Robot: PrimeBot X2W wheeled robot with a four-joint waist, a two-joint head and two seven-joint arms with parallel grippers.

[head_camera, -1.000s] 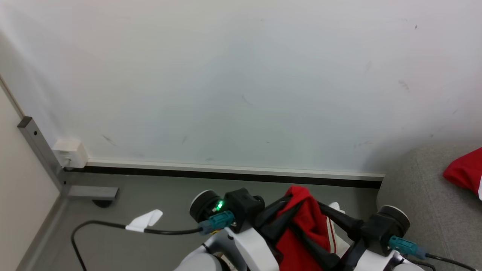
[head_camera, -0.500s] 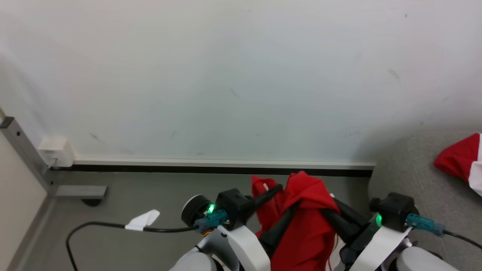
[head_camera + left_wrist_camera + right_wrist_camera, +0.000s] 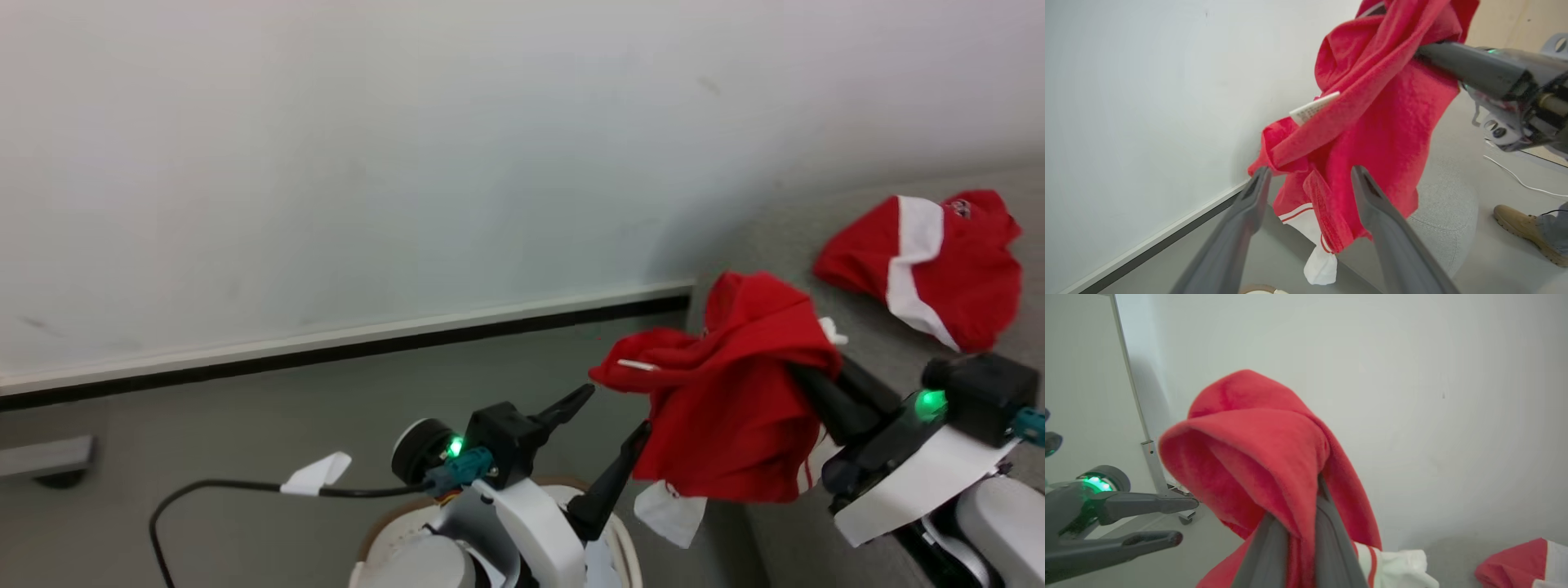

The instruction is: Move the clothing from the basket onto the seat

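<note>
One red garment (image 3: 727, 408) hangs in the air by the edge of the seat (image 3: 882, 327). It is clamped by the right gripper (image 3: 1310, 498), whose fingertips are hidden in the cloth. The left gripper (image 3: 617, 408) is spread apart just beside it; whether it touches the cloth is unclear. A second garment (image 3: 922, 261) lies on the seat. The basket (image 3: 384, 518) is mostly hidden under the left arm.

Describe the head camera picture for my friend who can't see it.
The right gripper holds a red garment in the air beside the grey sofa. The left gripper is open next to it, and another red-and-white garment lies on the sofa.
</note>
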